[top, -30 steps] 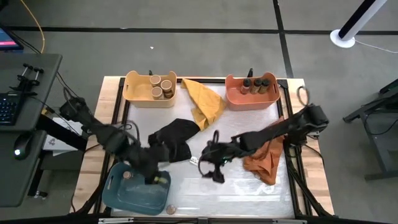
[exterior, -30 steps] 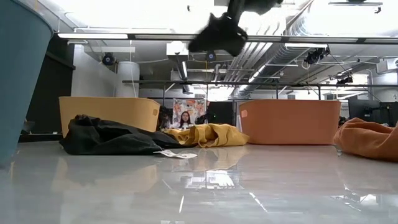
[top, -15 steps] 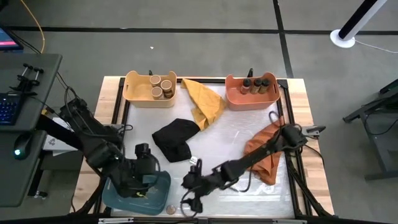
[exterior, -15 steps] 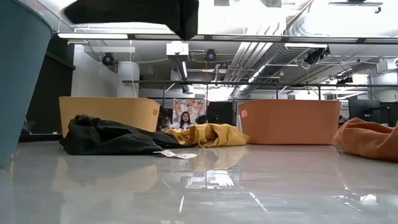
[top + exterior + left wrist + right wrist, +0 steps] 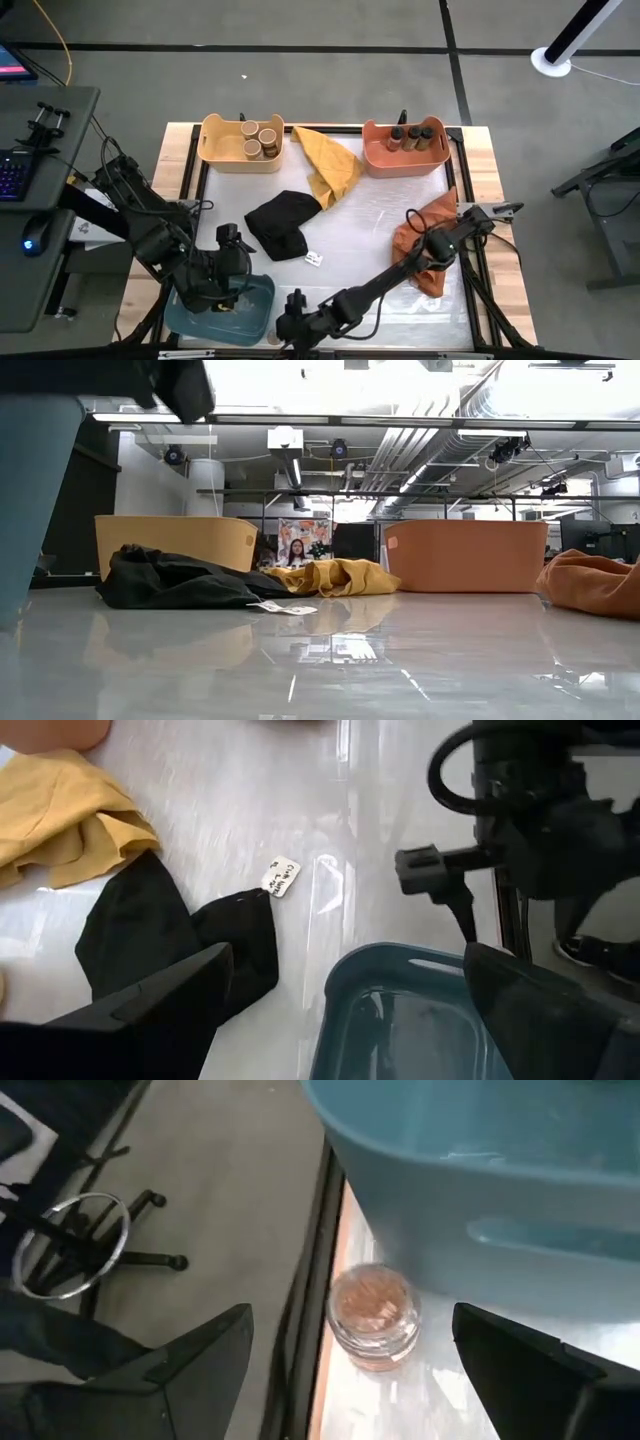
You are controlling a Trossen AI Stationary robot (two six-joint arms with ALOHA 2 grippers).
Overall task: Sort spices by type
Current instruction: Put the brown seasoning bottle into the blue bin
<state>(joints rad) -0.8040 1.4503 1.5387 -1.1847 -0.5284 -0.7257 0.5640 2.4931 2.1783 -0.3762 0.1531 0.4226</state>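
Note:
A small clear spice jar with a coppery-tan top point(image 5: 372, 1315) stands on the table's near edge beside the blue bin point(image 5: 520, 1170); it also shows in the high view point(image 5: 275, 338). My right gripper point(image 5: 350, 1318) is open, with one finger on each side of the jar, apart from it; it is at the near edge point(image 5: 290, 325). My left gripper point(image 5: 347, 965) is open and empty above the blue bin point(image 5: 215, 305). Three tan-topped jars point(image 5: 253, 138) stand in the yellow bin. Three dark-topped jars point(image 5: 412, 134) stand in the orange bin.
A black cloth point(image 5: 280, 223) lies mid-table with a small white tag point(image 5: 313, 259) beside it. A yellow cloth point(image 5: 328, 162) lies between the far bins, and an orange cloth point(image 5: 428, 250) lies on the right under my right arm. The table's dark frame rail point(image 5: 310, 1310) runs just beside the jar.
My right gripper has swept from mid-table toward the near-left corner, reaching the jar beside the blue bin. My left gripper has drawn back a little toward the table's left over the blue bin.

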